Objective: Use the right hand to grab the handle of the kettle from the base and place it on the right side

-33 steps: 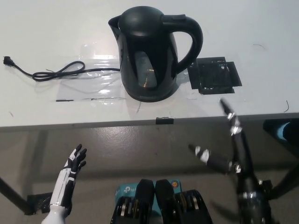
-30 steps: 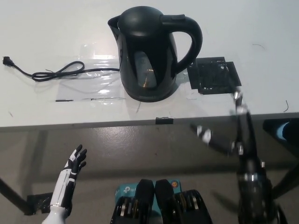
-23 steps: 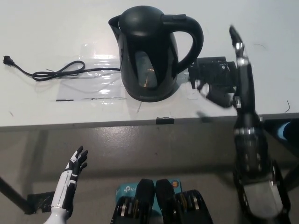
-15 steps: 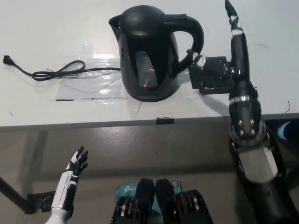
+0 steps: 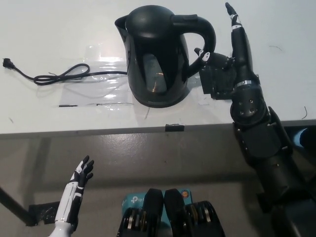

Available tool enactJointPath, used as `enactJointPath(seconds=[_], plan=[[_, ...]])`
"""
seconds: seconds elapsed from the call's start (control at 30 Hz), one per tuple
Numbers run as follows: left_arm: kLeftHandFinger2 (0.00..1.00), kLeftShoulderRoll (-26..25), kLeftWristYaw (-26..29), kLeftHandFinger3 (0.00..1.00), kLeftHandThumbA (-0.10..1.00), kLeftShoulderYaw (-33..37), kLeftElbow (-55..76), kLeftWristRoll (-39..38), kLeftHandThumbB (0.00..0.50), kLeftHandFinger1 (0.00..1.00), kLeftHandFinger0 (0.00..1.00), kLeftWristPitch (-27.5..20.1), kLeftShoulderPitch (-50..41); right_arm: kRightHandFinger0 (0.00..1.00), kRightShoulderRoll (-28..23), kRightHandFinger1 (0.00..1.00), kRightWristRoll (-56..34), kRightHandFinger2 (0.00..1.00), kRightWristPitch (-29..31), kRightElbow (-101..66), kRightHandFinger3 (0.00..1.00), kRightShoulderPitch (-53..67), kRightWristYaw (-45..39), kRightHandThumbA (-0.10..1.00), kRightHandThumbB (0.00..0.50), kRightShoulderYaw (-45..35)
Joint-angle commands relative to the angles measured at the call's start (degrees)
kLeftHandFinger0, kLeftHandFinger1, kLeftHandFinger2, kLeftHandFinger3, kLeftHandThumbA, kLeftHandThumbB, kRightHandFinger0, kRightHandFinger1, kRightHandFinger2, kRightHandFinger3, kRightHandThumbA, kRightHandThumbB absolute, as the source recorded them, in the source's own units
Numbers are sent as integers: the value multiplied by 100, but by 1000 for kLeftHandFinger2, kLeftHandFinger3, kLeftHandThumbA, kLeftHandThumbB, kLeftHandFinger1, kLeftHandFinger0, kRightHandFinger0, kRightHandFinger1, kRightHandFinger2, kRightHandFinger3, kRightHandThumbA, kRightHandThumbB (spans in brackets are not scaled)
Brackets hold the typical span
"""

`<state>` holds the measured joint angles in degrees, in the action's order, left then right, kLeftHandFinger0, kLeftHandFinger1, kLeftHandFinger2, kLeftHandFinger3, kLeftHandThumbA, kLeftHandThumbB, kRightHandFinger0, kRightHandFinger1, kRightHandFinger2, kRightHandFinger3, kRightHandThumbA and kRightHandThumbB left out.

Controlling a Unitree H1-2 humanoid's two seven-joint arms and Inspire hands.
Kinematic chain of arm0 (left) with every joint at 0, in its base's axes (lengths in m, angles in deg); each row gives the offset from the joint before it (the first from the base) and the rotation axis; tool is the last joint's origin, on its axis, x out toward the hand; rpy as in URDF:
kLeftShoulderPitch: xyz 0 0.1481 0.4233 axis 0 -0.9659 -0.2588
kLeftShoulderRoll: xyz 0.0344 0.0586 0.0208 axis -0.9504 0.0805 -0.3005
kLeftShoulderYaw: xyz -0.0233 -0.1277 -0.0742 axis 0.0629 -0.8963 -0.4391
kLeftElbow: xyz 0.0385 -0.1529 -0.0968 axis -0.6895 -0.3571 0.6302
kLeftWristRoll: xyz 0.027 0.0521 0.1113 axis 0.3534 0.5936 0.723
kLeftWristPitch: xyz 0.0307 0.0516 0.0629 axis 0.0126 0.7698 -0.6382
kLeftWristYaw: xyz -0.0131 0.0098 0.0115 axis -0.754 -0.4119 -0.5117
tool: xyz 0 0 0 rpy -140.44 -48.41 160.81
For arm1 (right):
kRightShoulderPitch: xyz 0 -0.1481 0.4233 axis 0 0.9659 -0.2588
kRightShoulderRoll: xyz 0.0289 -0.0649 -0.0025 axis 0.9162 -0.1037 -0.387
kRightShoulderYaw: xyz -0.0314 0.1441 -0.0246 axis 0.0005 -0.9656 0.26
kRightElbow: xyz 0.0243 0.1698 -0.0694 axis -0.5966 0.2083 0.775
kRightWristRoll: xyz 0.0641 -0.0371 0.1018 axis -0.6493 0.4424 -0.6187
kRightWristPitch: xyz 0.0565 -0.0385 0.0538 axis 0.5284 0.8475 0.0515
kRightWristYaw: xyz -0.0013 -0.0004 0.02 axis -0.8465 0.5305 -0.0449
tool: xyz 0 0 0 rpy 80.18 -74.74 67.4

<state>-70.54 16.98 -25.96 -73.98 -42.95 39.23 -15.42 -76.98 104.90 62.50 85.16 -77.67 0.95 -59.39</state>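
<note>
The black kettle (image 5: 160,54) sits on its base — mostly hidden beneath it — on the white table (image 5: 44,29), the right hand (image 5: 228,52) spread open just beside the handle (image 5: 203,37), the left hand (image 5: 79,175) open, low, holding nothing.

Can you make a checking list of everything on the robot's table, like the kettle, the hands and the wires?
Surface: white tabletop, with a clear shiny film patch under the kettle's left side.
Job's things: black plastic electric kettle upright on its base, handle facing right.
Clutter: black square patch right of the kettle; small black tab at the table edge.
Hands: black right hand open, beside the handle, not gripping; white left hand open, low, below the table edge.
Cables: black power cord with plug, lying loose at left.
Surroundings: grey floor below.
</note>
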Motion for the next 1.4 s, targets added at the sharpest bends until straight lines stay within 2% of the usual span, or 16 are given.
enactJointPath(seconds=[0.0, 0.4, 0.53, 0.57, 0.6, 0.63, 0.67, 0.7, 0.73, 0.77, 0.8, 0.9, 1.07, 1.13, 1.23, 1.37], plan=[[1000, -47, -6, 1000, 1000, 23, 65, 37, 500, 1000, 1000, -237, 6, 1000, -82, 1000, -40, 1000, 226, 202, 1000, -511, 338, 909, 234, 30], [1000, -60, -4, 1000, 1000, 36, 14, 89, 500, 1000, 1000, -319, -2, 1000, -7, 1000, 31, 1000, 289, 640, 1000, -967, 674, 916, 225, 253], [1000, -43, -5, 1000, 1000, 47, 22, 89, 500, 1000, 1000, -324, -9, 1000, 86, 1000, -105, 1000, 1104, 1489, 1000, -1303, 1522, 710, 249, 118], [1000, -41, -2, 1000, 1000, 48, 25, 94, 500, 1000, 1000, -318, -6, 725, 116, 836, -116, 934, 1177, 1632, 1000, -1381, 1757, 546, 234, 88], [1000, -39, -2, 1000, 1000, 51, 33, 100, 500, 1000, 1000, -301, 8, 346, 146, 436, -53, 613, 1150, 1785, 681, -1488, 2160, 353, 209, 87], [1000, -37, -17, 1000, 1000, 53, 47, 77, 500, 1000, 1000, -302, 14, 22, 138, 165, 244, 349, 995, 1904, 409, -1578, 2760, -9, 161, 255], [1000, -35, -18, 1000, 1000, 48, 57, 65, 500, 1000, 1000, -291, 13, 4, 124, 77, 355, 294, 944, 1948, 333, -1606, 2910, -82, 169, 344], [1000, -42, -21, 1000, 1000, 31, 70, 40, 500, 1000, 1000, -274, 29, 0, 110, 82, 459, 400, 890, 2009, 397, -1657, 3026, -99, 147, 445], [1000, -48, -22, 1000, 1000, 22, 67, 28, 500, 1000, 1000, -279, 42, 0, 112, 104, 419, 450, 916, 2040, 450, -1682, 2969, -100, 142, 445], [1000, -51, -12, 1000, 1000, 12, 84, 33, 500, 1000, 1000, -267, 35, 0, 117, 142, 428, 540, 902, 2067, 564, -1684, 2951, -100, 142, 489], [1000, -54, -12, 1000, 1000, 13, 91, 40, 500, 1000, 1000, -266, 22, 0, 117, 171, 444, 583, 911, 2095, 603, -1660, 2961, -100, 162, 537], [1000, -57, -19, 1000, 1000, 15, 72, 34, 500, 1000, 1000, -281, 19, 0, 109, 248, 403, 693, 1005, 2167, 679, -1570, 2986, -100, 152, 582], [1000, -66, -52, 1000, 1000, -5, 83, -45, 500, 1000, 1000, -259, -1, 0, 83, 292, 307, 730, 1197, 2317, 683, -1531, 2979, -100, 141, 618], [1000, -73, -45, 1000, 1000, -9, 70, -38, 500, 1000, 1000, -278, 19, 0, 59, 248, 298, 672, 1273, 2371, 595, -1558, 3037, -100, 144, 648], [1000, -67, -36, 1000, 1000, -12, 73, -33, 500, 1000, 1000, -250, 29, 0, 40, 224, 199, 664, 1265, 2371, 586, -1581, 2992, -100, 113, 622], [1000, -53, -57, 1000, 1000, -11, 72, -80, 500, 1000, 1000, -232, 36, 0, 68, 201, -125, 645, 1461, 2302, 604, -1635, 2841, -100, 140, 376]])
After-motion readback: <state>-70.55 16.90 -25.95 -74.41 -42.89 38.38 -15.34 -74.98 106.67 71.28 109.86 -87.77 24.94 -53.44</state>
